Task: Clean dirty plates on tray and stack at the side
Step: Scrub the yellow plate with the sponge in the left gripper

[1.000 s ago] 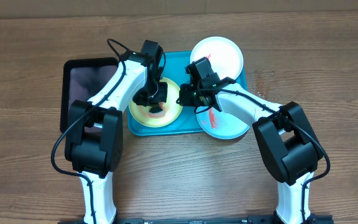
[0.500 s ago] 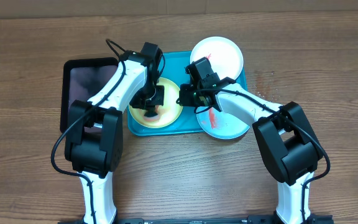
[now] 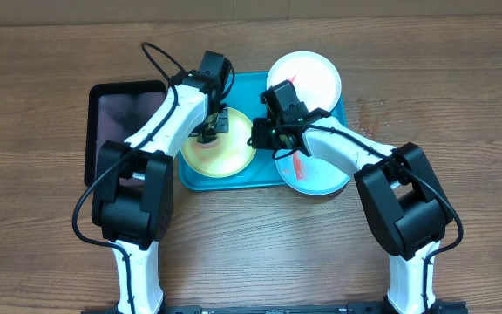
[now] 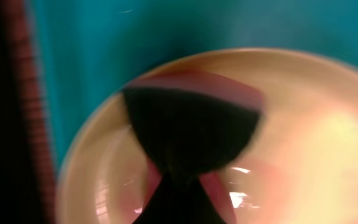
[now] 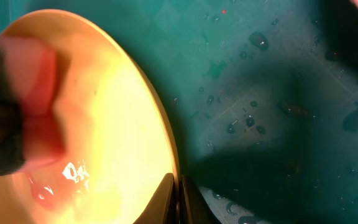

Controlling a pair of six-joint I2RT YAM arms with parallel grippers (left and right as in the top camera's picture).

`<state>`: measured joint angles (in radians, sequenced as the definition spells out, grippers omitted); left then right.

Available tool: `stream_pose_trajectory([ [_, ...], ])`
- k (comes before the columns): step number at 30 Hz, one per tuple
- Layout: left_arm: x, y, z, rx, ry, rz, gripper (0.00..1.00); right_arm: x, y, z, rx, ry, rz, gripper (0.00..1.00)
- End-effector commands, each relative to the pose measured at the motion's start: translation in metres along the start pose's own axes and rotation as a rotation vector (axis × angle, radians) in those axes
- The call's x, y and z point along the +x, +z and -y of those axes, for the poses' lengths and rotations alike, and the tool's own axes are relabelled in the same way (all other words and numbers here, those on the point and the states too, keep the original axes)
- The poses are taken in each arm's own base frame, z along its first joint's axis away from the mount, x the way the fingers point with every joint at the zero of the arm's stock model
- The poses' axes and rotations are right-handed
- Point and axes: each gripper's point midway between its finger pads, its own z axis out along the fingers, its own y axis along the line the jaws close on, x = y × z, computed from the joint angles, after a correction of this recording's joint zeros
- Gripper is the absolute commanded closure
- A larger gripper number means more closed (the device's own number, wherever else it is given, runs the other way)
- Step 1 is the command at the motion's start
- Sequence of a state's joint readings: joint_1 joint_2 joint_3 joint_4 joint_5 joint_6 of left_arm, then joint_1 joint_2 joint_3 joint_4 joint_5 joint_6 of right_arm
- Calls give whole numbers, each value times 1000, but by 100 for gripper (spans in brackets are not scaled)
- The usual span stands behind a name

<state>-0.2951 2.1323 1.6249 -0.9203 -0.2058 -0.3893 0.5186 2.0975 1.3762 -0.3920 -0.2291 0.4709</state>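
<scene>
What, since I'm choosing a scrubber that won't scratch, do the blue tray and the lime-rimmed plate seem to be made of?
The tray looks like moulded plastic, smooth and semi-glossy: water beads into droplets on it. The lime-rimmed plate looks like glossy plastic or melamine, possibly glazed ceramic: thin rim, bright wet highlights. Blur leaves it open.

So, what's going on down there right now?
Left gripper shut on sponge, pressed on green plate. Right gripper pinching that plate's rim. Another plate red-smeared. Nothing blocking.
</scene>
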Motion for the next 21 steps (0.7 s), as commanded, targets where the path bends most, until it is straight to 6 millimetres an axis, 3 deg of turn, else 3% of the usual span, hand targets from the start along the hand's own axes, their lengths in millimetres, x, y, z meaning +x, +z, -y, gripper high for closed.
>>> stream_pose_trajectory([
  [1, -2, -9, -29, -150, -80, 23, 96, -5, -2, -4, -4, 1, 11, 96],
  [6, 51, -14, 12, 63, 57, -213, 96, -5, -2, -4, -5, 1, 10, 96],
  [10, 62, -25, 60, 322, 260, -236, 96, -5, -2, -4, -7, 1, 9, 96],
  [12, 56, -27, 72, 373, 312, -198, 96, -5, -2, -4, -6, 2, 7, 96],
  [15, 33, -20, 67, 315, 259, -108, 96, -4, -2, -4, -4, 3, 3, 96],
  [18, 7, -11, 30, 104, 75, -15, 96, -4, -2, -4, -4, 3, 3, 96],
  [21, -1, -9, 0, -35, -44, 17, 96, -4, -2, -4, -4, 3, 3, 96],
])
